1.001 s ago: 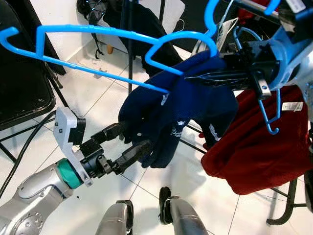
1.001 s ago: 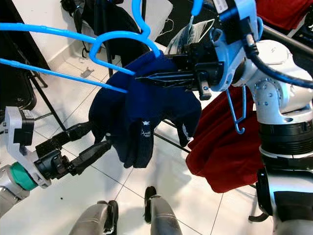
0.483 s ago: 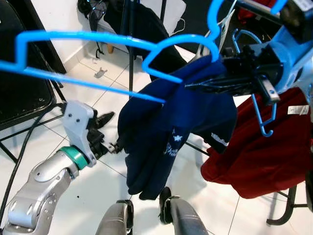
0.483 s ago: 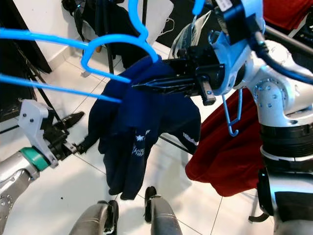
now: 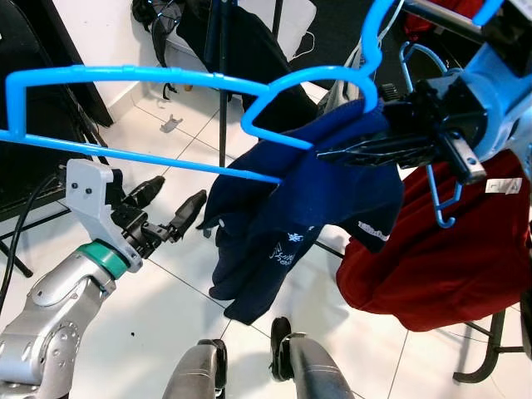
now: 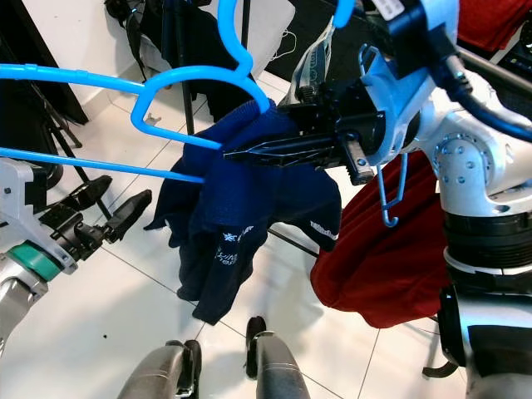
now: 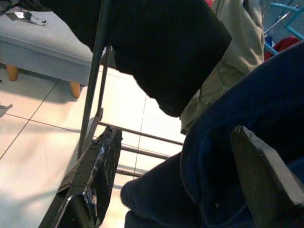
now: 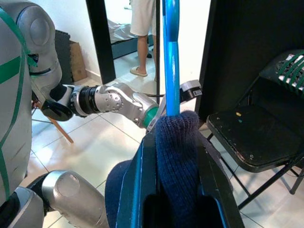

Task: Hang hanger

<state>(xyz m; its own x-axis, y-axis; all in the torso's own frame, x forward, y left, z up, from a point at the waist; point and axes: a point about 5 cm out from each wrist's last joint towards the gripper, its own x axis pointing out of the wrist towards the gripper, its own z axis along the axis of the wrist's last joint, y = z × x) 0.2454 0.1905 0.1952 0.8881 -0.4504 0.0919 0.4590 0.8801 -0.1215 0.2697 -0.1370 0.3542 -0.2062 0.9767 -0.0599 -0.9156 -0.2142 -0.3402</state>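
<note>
1. While the right gripper (image 6: 274, 151) was clamped on a blue hanger (image 5: 199, 79) and on the navy sweater (image 5: 291, 216) draped over its shoulder, the load hung in front of the robot at chest height, above a white tiled floor (image 5: 166, 316).
2. The left gripper (image 5: 170, 212) stood just beside the sweater's lower edge, its two black fingers spread wide and holding nothing.
3. A dark clothes rail (image 6: 499, 62) crossed the upper right corner, with a red garment (image 6: 382, 266) hanging under it, near the sweater.
4. Hanging it well probably meant raising the hook (image 6: 237, 33) clear above the rail before lowering it on, keeping the hanger level.
5. Since only one shoulder seemed to carry the sweater, it could slip off; the free hand might steady the cloth from below.
6. A spare blue hook (image 6: 386, 195) dangled near the right wrist and could snag.
</note>
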